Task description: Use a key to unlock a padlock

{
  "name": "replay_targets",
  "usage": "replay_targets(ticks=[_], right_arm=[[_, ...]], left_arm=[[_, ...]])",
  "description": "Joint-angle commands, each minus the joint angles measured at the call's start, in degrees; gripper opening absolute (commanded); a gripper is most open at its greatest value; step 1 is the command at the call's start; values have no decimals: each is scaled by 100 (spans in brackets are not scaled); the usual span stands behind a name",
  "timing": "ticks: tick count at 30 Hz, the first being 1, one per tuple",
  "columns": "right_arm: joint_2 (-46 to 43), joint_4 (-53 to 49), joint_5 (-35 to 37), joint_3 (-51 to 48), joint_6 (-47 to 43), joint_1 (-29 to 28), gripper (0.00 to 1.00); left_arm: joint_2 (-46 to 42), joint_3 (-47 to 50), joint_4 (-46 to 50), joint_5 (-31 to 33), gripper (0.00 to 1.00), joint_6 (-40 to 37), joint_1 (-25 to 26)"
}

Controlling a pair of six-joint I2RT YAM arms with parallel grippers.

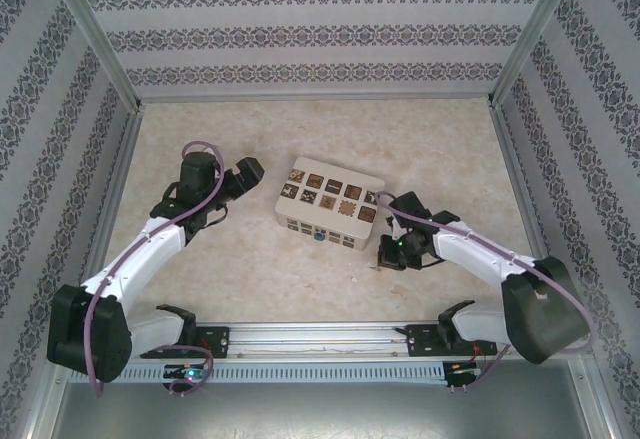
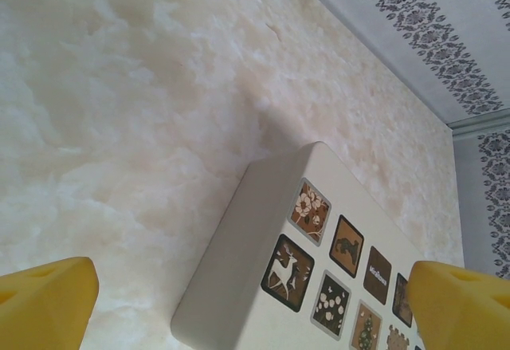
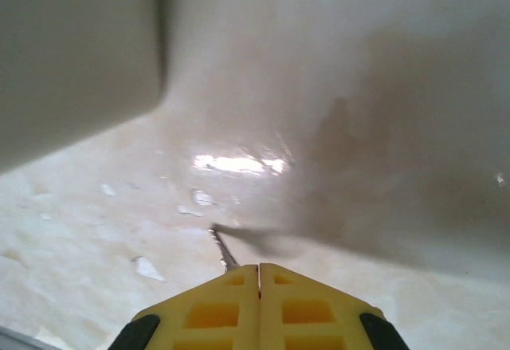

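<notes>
My right gripper (image 1: 385, 257) (image 3: 259, 269) is low over the table just right of the cream box (image 1: 330, 202), with its yellow jaws pressed together. A thin dark metal key (image 3: 224, 251) sticks out from between the fingertips, and its far end rests on or just above the table. The padlock (image 1: 319, 238) is a tiny blue spot on the box's near side. My left gripper (image 1: 245, 171) (image 2: 251, 306) hovers at the box's left end, open wide, with a yellow finger (image 2: 44, 302) at each lower corner of the left wrist view and nothing between them.
The cream box (image 2: 239, 286) with dark patterned squares lies mid-table, and its wall (image 3: 72, 55) looms close at the upper left in the right wrist view. Patterned walls (image 1: 320, 29) enclose the marbled table on three sides. A rail (image 1: 320, 339) runs along the near edge.
</notes>
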State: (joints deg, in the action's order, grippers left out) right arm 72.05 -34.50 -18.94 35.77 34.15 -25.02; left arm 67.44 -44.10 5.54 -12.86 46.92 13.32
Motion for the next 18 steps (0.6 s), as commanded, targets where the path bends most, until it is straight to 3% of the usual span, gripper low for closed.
replay_targets(ticks=[1, 7, 12, 18], right_arm=[[-358, -135, 92, 249, -162, -31, 0], [-920, -169, 38, 596, -104, -21, 0], [-1076, -171, 13, 1055, -75, -29, 0], [-934, -12, 13, 1716, -137, -60, 0]], left_arm=[[-189, -131, 21, -155, 99, 222, -84], [-221, -104, -90, -668, 99, 1174, -92], [-96, 109, -899, -1319, 100, 2193, -75], [142, 98, -1654, -1462, 99, 2843, 349]])
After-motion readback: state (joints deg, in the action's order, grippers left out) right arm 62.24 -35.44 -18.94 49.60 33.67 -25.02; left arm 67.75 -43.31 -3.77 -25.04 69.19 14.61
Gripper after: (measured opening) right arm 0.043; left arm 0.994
